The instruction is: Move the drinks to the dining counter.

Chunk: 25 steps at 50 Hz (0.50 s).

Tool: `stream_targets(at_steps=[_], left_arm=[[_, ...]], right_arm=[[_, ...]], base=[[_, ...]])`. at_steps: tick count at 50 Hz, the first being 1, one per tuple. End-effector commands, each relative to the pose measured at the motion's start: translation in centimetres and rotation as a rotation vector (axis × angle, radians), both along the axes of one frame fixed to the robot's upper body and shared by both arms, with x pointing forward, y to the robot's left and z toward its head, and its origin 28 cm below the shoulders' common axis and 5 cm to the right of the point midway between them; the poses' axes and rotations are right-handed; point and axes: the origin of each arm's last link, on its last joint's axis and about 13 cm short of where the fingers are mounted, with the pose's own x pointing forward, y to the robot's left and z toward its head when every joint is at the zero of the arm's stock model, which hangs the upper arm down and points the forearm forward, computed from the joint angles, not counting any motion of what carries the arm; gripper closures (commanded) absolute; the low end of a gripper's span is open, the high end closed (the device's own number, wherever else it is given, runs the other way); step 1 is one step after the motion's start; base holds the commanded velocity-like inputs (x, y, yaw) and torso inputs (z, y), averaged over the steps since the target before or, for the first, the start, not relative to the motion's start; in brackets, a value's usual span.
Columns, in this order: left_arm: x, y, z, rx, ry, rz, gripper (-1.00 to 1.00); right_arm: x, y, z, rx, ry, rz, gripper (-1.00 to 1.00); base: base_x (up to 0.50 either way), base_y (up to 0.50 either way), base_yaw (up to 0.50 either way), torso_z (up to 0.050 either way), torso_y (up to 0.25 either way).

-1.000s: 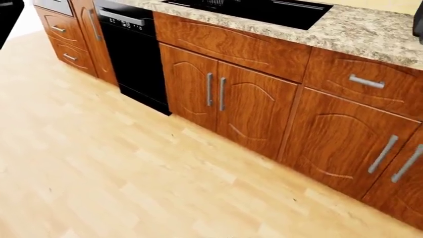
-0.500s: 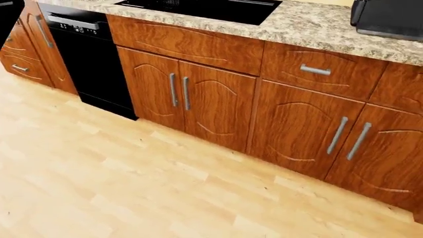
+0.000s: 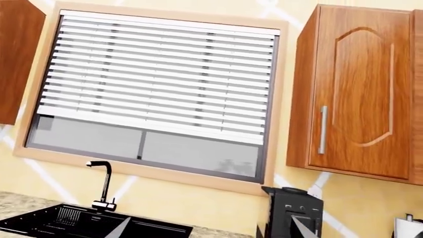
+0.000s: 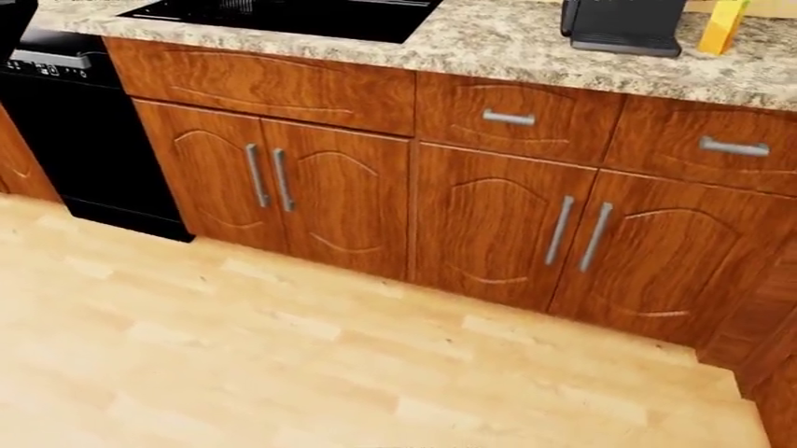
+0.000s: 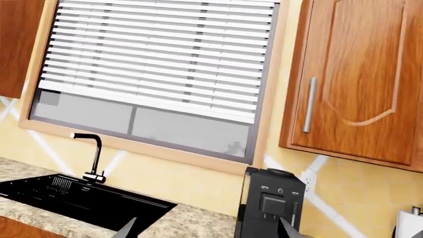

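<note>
Juice carton [image 4: 722,26] in head view, its top just in right wrist view.

The table [image 4: 524,42] has a speckled beige granite top over reddish wood doors and drawers with silver handles; a black sink [image 4: 293,14] is sunk into it, with a black faucet [image 3: 102,183] at its far edge; a black coffee machine [image 4: 621,25] stands on the granite, and in the left wrist view it rises just beyond the left hand's [image 3: 211,233] fingertips; a yellow-orange carton [image 4: 723,25] stands just beside the machine; the wooden floor [image 4: 312,355] is pale.
</note>
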Motion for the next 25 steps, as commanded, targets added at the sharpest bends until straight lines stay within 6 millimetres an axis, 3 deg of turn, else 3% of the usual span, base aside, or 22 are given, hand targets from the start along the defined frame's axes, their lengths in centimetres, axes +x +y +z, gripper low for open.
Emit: stream_targets(at_steps=[1, 25], left_arm=[[0.12, 0.08, 0.04, -0.004, 0.000, 0.002, -1.00], [-0.02, 0.10, 0.10, -0.004, -0.001, -0.001, -1.00]], right_arm=[[0.15, 0.07, -0.09, -0.002, 0.001, 0.000, -1.00], [-0.02, 0.06, -0.03, -0.006, 0.002, -0.007, -1.00]], base=[[-0.05, -0.02, -0.50, 0.000, 0.000], [-0.05, -0.01, -0.50, 0.000, 0.000]])
